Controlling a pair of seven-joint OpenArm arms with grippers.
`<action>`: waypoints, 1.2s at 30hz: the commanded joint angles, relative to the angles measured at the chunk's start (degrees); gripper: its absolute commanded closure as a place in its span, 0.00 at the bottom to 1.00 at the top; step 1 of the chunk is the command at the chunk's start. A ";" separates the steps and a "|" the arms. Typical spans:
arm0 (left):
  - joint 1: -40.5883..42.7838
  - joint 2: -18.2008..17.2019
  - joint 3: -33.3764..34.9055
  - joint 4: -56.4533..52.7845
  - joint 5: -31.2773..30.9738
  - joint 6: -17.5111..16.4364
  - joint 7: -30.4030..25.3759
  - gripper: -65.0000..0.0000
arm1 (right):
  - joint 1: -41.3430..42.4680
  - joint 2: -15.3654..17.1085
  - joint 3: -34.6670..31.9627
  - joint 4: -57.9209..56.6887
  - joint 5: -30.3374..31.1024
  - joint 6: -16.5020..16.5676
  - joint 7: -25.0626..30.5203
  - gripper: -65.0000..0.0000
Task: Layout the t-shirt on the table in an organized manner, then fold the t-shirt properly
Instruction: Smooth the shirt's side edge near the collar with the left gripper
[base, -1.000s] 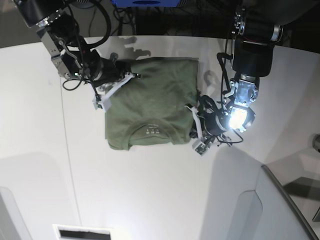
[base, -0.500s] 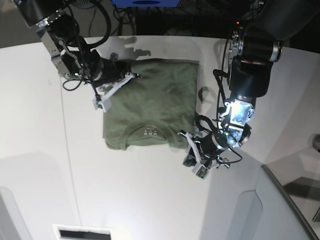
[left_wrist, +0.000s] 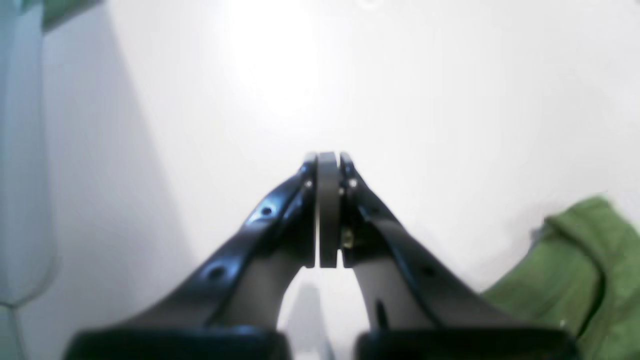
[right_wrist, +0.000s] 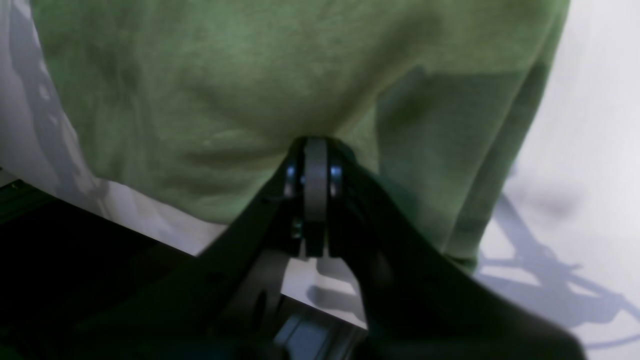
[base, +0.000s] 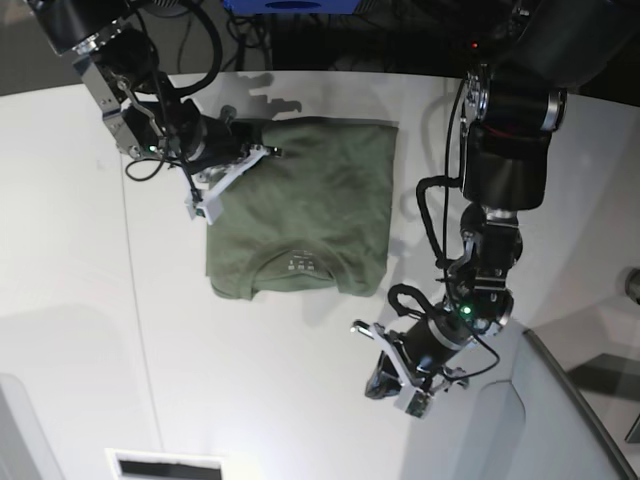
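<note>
So the shirt (base: 300, 210) is lying flat on the table (base: 80, 260) and looks partly folded already: it's a tidy, nearly rectangular block with straight side edges and no sleeves sticking out, so I'd guess the sides are tucked in. What's probably left is at least one more fold along its length to get a compact packet, maybe a bit of smoothing too.

Orientation: the collar with the small white label sits at the near edge in the base view, the hem at the far edge by the dark background. Long axis runs collar to hem, roughly straight away from the camera, tilted just slightly.

Right gripper (base: 228, 170): jaws fully closed, tips pressed onto the fabric at the far corner of the shirt. In its wrist view the shirt (right_wrist: 250, 90) fills everything ahead of the jaws. I can't tell if cloth is actually pinched between them or they're just resting on it.

Left gripper (base: 400, 375): jaws closed on nothing, over bare table. The shirt (left_wrist: 565, 270) is behind and off to one side of its tips, clearly apart.
</note>
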 joint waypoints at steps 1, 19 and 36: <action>0.31 -0.18 1.00 1.84 -0.22 -0.25 0.53 1.00 | 0.04 0.52 0.03 -0.16 -1.83 -1.74 -0.10 1.00; 5.59 -4.92 7.50 -4.23 -0.40 2.13 0.53 1.00 | -0.04 0.52 0.03 -0.16 -1.83 -1.74 -0.10 1.00; 7.43 -7.83 7.68 9.22 -8.13 2.30 6.51 1.00 | 0.13 0.52 0.03 -0.07 -1.83 -1.74 -0.10 1.00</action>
